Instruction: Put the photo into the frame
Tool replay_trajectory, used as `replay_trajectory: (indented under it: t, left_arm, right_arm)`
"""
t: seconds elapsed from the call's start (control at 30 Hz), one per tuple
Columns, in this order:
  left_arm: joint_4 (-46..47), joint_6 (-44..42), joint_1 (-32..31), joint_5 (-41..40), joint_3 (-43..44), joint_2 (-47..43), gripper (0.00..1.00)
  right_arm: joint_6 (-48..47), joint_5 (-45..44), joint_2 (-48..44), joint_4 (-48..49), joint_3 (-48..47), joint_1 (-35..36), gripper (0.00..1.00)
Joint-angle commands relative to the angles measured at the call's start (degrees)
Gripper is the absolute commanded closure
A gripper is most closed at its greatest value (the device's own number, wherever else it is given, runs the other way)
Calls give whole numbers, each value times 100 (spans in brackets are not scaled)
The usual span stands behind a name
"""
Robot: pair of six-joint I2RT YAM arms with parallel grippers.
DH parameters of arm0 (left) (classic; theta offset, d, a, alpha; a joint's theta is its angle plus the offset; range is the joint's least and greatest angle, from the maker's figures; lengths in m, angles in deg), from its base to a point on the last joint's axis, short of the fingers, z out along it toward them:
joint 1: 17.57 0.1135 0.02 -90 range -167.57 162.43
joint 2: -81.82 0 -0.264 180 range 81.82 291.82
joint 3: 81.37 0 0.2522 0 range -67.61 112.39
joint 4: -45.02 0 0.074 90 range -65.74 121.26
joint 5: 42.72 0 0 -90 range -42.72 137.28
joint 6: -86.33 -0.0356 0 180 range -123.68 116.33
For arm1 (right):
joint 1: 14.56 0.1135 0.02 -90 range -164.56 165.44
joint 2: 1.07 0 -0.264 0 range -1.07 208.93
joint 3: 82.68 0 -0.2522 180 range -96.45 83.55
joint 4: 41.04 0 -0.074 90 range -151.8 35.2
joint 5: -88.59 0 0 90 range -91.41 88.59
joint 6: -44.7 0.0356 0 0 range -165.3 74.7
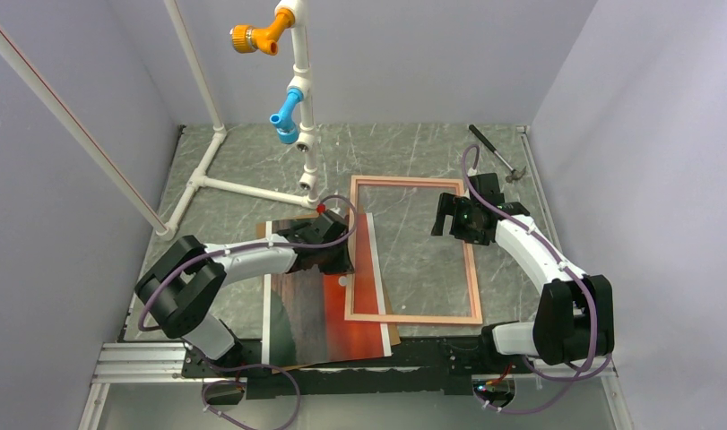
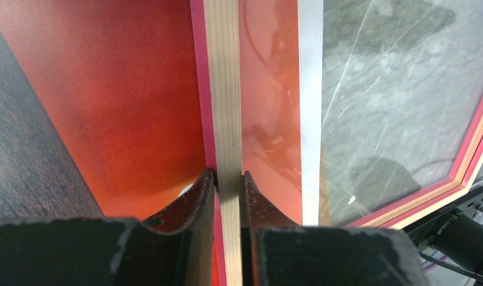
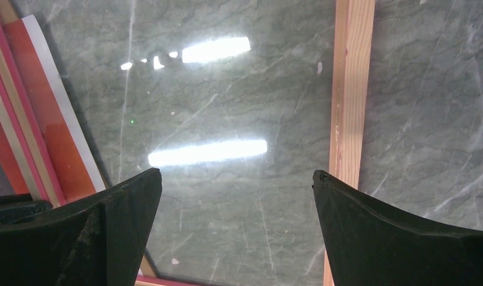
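The frame (image 1: 413, 317) lies pale wood side up in the middle of the table, with the table showing through its glass. Its left rail rests over the photo (image 1: 341, 327), a sunset print lying face up with its orange sky toward the frame. My left gripper (image 1: 340, 260) is shut on the frame's left rail; in the left wrist view the fingertips (image 2: 208, 185) pinch the wood rail (image 2: 222, 89) over the orange photo (image 2: 125, 89). My right gripper (image 1: 445, 218) is open and empty above the frame's glass (image 3: 236, 176), near the right rail (image 3: 351, 89).
A white pipe stand (image 1: 301, 116) with orange and blue fittings stands at the back left. A hammer (image 1: 498, 154) lies at the back right. A brown panel edge (image 1: 394, 334) shows under the photo. Walls close in both sides.
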Motion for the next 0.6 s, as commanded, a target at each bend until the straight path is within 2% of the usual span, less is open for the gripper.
replay_trajectory:
  t: [0.0, 0.27, 0.57]
  left_arm:
    - [-165, -190, -122, -58, 467, -41, 94]
    - [-90, 172, -346, 17, 909, 238, 100]
    - [-25, 825, -640, -175, 1442, 702, 100]
  right_arm:
    - [3, 22, -158, -9, -243, 15, 0]
    - [11, 36, -165, -7, -277, 12, 0]
    - [3, -3, -186, -42, -323, 9, 0]
